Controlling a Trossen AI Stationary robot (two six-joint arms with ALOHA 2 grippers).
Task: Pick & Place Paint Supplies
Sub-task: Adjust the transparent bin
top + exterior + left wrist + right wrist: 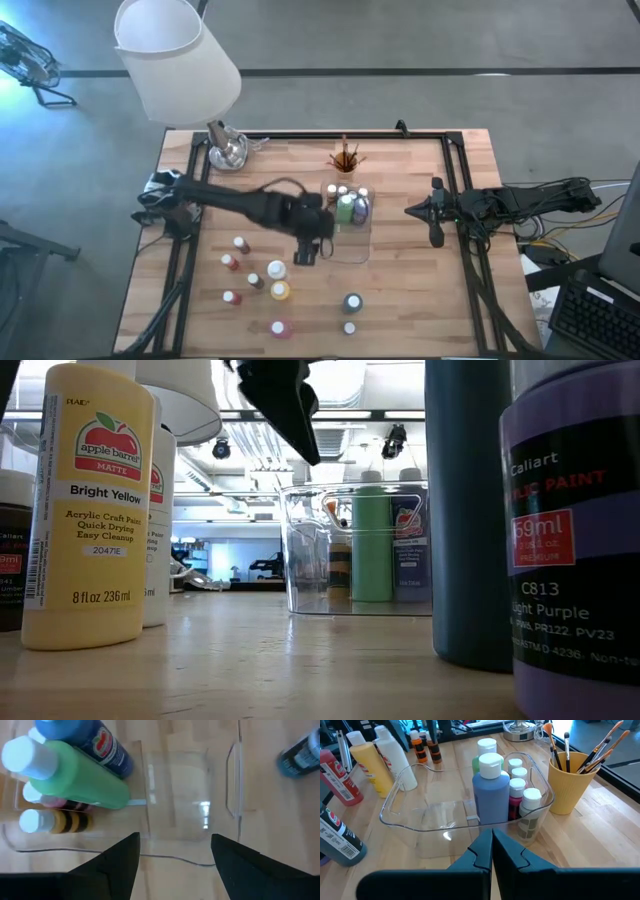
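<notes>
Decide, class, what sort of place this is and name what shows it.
Probably a robotics lab or workshop: a framed wooden table with mounted arms, bare ceiling ducts above an open room, and cables and a keyboard alongside.

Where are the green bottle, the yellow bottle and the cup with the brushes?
green bottle (pixel 85 785), left wrist view, on its side wall.
yellow bottle (pixel 88 510), low view, on its label.
cup (pixel 570 782), right wrist view, on its outer wall.
</notes>
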